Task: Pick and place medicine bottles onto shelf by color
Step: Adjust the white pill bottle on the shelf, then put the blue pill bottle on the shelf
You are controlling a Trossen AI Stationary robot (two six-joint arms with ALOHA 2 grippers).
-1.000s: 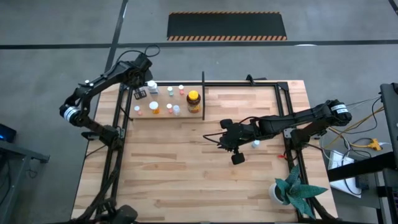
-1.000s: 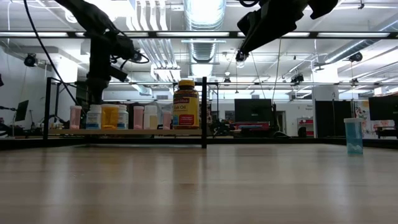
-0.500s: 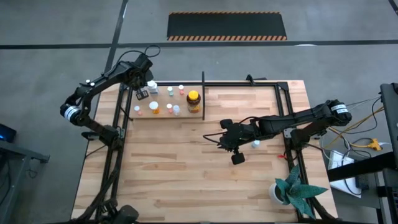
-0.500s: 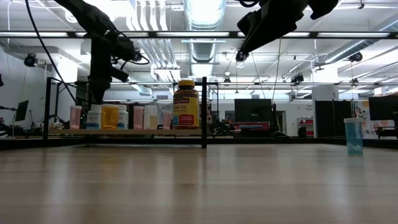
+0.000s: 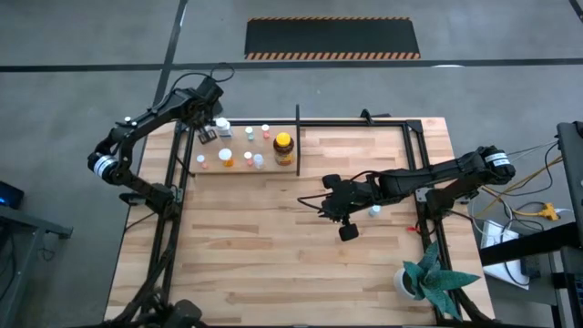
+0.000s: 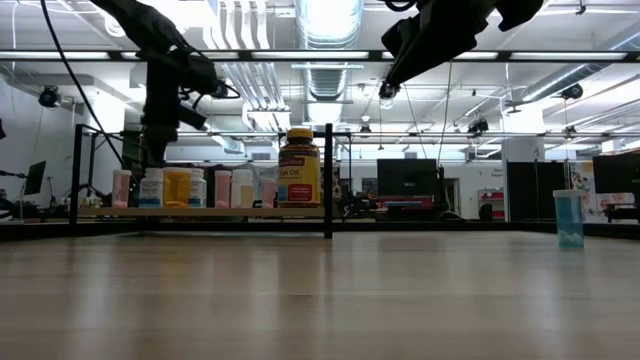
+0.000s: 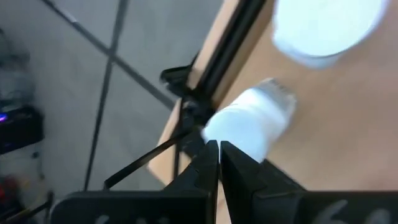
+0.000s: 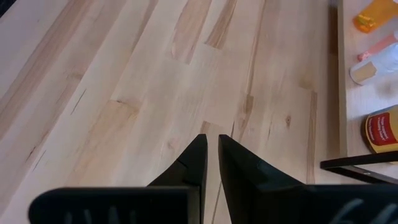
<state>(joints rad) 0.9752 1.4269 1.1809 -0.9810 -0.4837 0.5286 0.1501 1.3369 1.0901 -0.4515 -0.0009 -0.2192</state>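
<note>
shelf point(image 5: 239, 170): 8 bottles | table point(image 5: 273, 255): 1 blue bottle point(image 5: 375, 211)

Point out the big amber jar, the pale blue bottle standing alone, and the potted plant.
amber jar point(image 6: 299, 172): low view, on its label.
pale blue bottle point(image 6: 568, 219): low view, on its body.
potted plant point(image 5: 406, 281): high view, on the pot's rim.

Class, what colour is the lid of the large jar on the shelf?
Yellow-orange; the jar lid shows best in the high view.

Shelf point(image 5: 298, 123) left bay crowded; right bay, table point(image 5: 273, 246) front open.
</note>
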